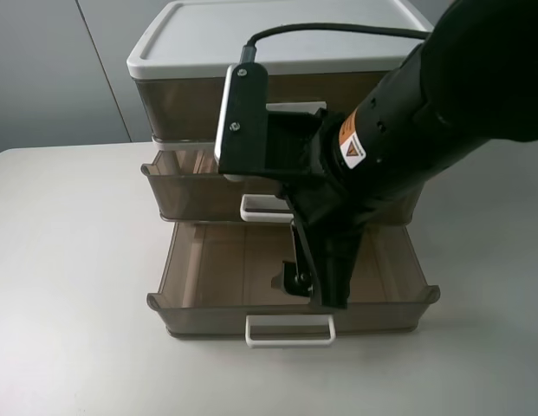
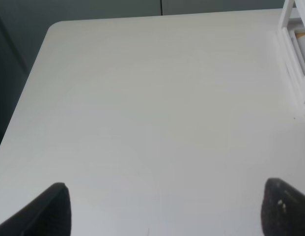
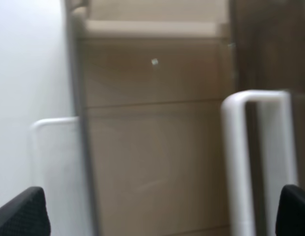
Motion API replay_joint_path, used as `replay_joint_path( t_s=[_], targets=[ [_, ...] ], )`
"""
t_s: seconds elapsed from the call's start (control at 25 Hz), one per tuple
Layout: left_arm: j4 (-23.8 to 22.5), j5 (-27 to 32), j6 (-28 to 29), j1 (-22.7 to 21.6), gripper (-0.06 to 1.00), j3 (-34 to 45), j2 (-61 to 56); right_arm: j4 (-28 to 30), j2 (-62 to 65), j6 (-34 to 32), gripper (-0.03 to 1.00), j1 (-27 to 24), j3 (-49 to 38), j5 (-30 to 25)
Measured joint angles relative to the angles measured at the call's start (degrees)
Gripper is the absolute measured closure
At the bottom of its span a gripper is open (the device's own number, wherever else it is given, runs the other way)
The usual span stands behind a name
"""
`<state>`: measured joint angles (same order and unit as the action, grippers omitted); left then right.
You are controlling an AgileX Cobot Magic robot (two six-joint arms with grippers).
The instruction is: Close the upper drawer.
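Grey walls back a white counter point(image 1: 69, 286), with the cabinet point(image 1: 277, 39) at far centre. The upper drawer point(image 1: 186, 195) juts partly out above the lowest drawer point(image 1: 217, 260). The right fingers point(image 3: 19, 216) are spread wide on the near side of its handle point(image 1: 260, 214). The left fingers point(image 2: 49, 211) are also spread, over the counter. The drawer is probably light, stiff, slick plastic, best pushed squarely at the centred handle.

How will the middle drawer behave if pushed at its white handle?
The middle drawer looks thin, translucent plastic, so probably light and easy to slide. The cabinet stands on a smooth table, so it may shift back.
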<state>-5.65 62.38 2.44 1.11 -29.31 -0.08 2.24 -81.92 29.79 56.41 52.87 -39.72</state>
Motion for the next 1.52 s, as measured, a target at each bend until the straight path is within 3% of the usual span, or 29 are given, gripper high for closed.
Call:
replay_joint_path(
  t_s=[0.16, 0.36, 1.16, 1.52],
  targets=[
    [0.00, 0.00, 0.00, 0.00, 0.20, 0.00, 0.00, -4.55, 0.39, 0.87, 0.27, 1.21, -2.63, -0.86],
    [0.00, 0.00, 0.12, 0.00, 0.20, 0.00, 0.00, -5.28, 0.39, 2.62, 0.27, 1.21, -4.17, -1.08],
    [0.00, 0.00, 0.12, 0.00, 0.20, 0.00, 0.00, 0.06, -5.02, 6.65, 0.27, -4.52, -4.31, 2.54],
    [0.00, 0.00, 0.12, 0.00, 0.20, 0.00, 0.00, 2.78, -5.54, 9.13, 0.27, -6.40, -4.31, 8.55]
  ],
)
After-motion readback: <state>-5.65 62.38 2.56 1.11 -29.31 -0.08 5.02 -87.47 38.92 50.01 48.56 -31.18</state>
